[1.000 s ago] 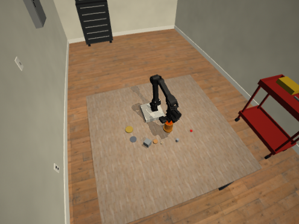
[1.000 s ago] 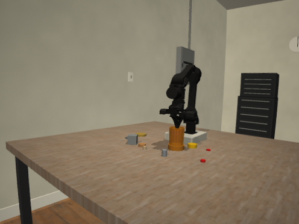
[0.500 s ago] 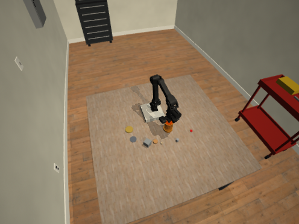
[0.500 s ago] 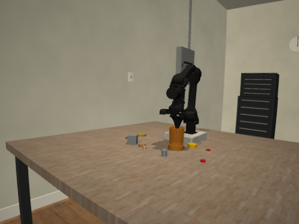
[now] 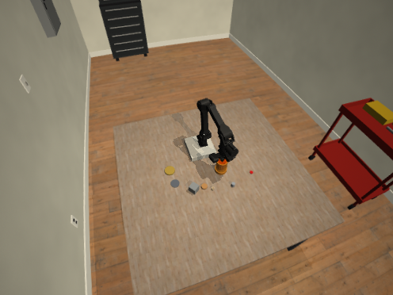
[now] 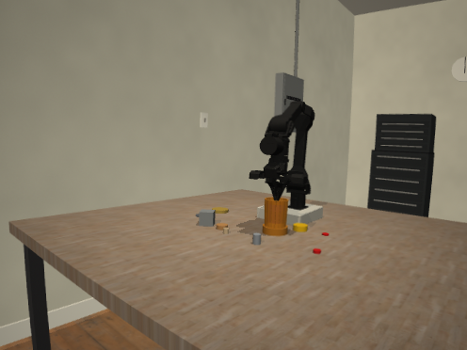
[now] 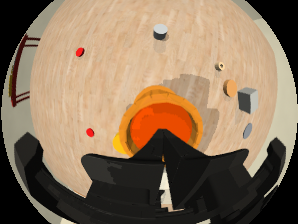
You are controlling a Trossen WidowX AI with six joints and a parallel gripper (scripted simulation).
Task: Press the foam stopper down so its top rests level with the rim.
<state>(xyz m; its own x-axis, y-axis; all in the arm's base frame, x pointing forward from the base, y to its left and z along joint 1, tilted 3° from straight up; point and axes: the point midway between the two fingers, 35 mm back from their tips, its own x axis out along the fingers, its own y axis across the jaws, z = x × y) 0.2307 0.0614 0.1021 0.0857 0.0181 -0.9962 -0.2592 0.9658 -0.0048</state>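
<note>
gripper [image 5: 223, 159] [image 6: 277, 198] [image 7: 161, 132]: closed narrow, pointing down at jar mouth
jar [image 5: 221, 168] [image 6: 275, 215] [image 7: 198, 123]: standing upright
stopper [image 7: 150, 120]: sitting inside jar

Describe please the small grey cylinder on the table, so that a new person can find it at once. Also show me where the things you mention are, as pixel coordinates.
On the wooden table [image 5: 158, 238] [image 6: 188, 282] [image 7: 120, 30], first find the tall orange jar [image 5: 221, 169] [image 6: 275, 218] [image 7: 198, 125] under the robot's hand [image 5: 223, 159] [image 6: 277, 199] [image 7: 161, 132]. In the exterior view, the cylinder [image 5: 233, 185] [image 6: 256, 239] [image 7: 160, 33] stands in front of it, slightly left. It is round-sided, unlike the grey block [image 5: 193, 187] [image 6: 207, 217] [image 7: 248, 100].
</note>
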